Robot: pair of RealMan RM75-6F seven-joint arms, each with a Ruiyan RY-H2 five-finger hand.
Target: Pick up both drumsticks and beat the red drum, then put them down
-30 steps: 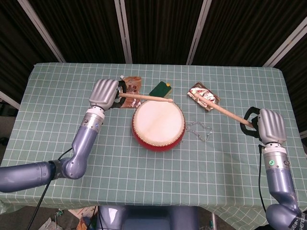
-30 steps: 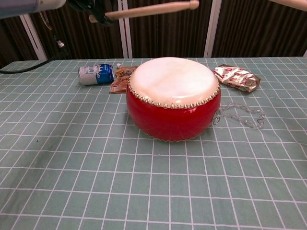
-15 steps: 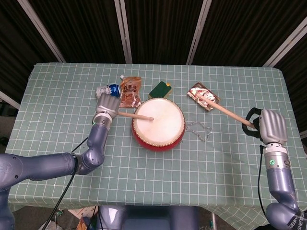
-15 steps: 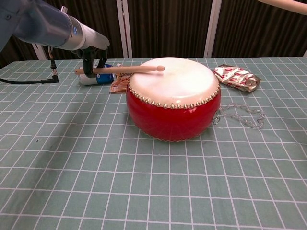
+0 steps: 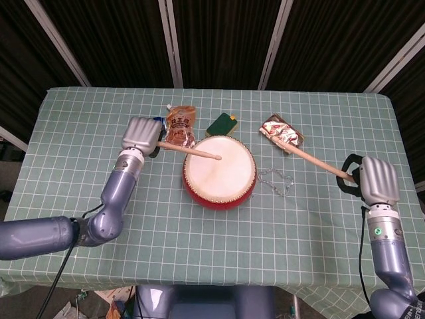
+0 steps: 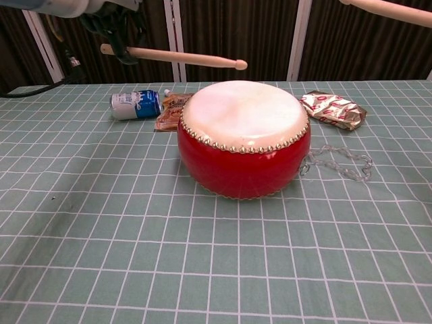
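Holding: your left hand [image 5: 141, 133] is wrapped around its drumstick [image 5: 189, 151], fingers closed on the butt.
Left stick: tip hangs above the drumhead, apart from the skin, placed for a downstroke.
Right hand [image 5: 376, 180]: closed on the second drumstick [image 5: 312, 158], well off to the drum's side, shaft angled toward the foil packet [image 5: 282, 132].
Red drum [image 5: 219, 171]: upright mid-table on the checked cloth [image 5: 80, 119].
Stage: beating, judging by both sticks up; set-down not yet done.
Clutter: can [image 6: 135, 105] and sauce pouch [image 5: 180, 124] sit just behind your left stroke path.
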